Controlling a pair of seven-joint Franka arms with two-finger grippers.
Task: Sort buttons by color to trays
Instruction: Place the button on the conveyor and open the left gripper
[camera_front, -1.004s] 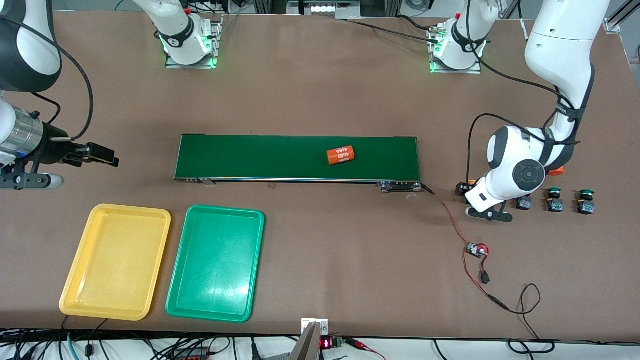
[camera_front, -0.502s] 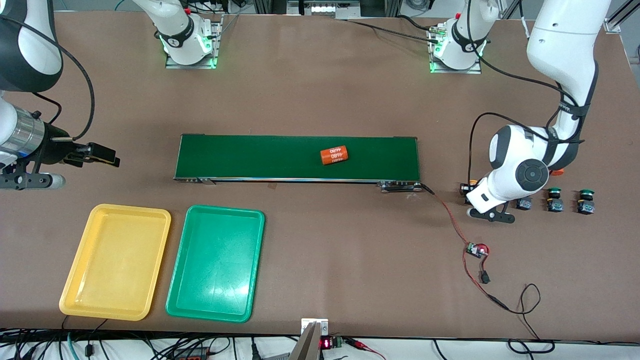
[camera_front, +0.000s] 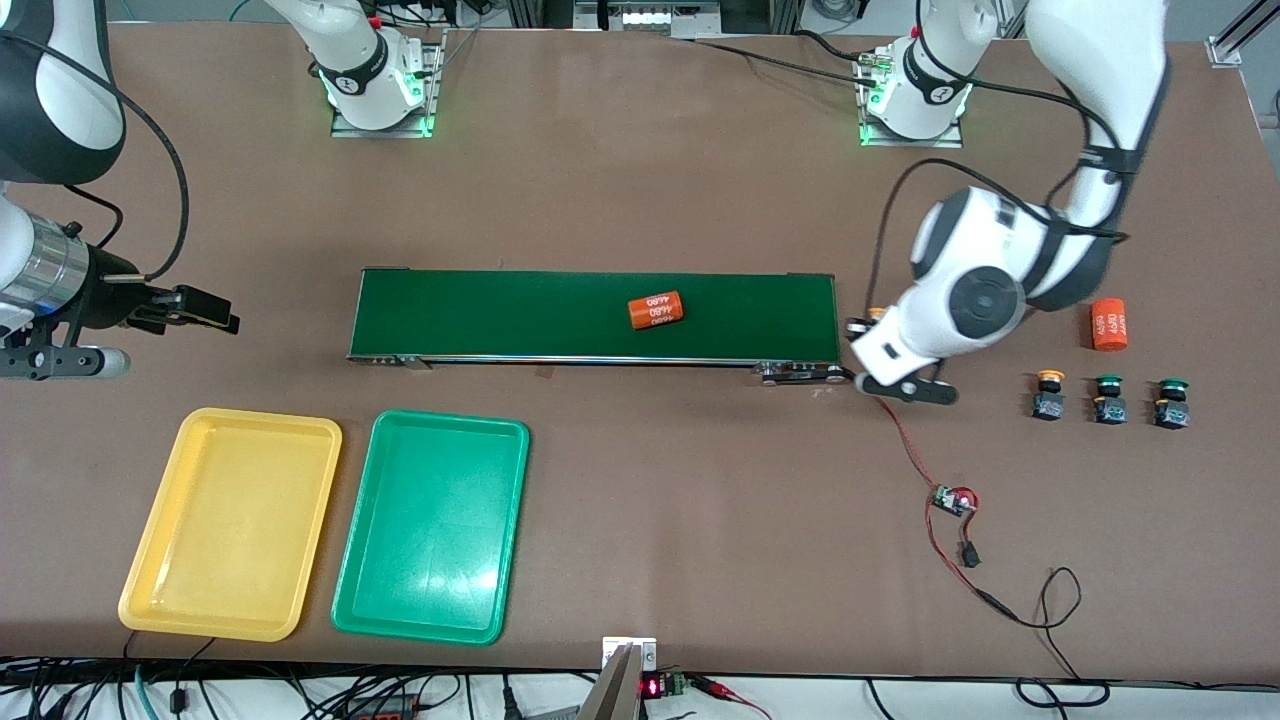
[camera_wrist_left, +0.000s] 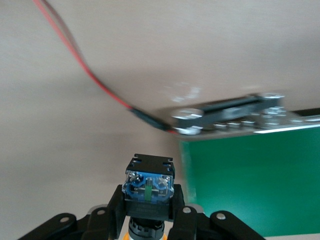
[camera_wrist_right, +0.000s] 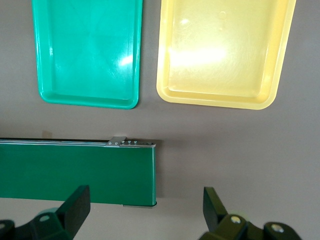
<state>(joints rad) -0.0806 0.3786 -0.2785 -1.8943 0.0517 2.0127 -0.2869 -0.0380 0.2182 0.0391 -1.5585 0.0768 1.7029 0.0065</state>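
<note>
The left gripper (camera_wrist_left: 148, 220) was pinched on a yellow-capped button (camera_wrist_left: 148, 186), dark and blocky with a blue underside, held up over the table just off the conveyor belt's (camera_front: 592, 315) end toward the left arm. Three more buttons stood in a row on the matte brown table (camera_front: 640, 180), toward the left arm's end: one yellow-capped (camera_front: 1047, 396) and two green-capped (camera_front: 1109, 399) (camera_front: 1172, 402). An orange cylinder (camera_front: 655, 310) printed "4680" lay on the flat dark-green belt; another (camera_front: 1107, 325) lay near the row of buttons. The glossy, round-cornered yellow tray (camera_front: 232, 521) and green tray (camera_front: 432, 525) sat side by side. The right gripper (camera_wrist_right: 145, 210) waited with its fingers spread wide.
</note>
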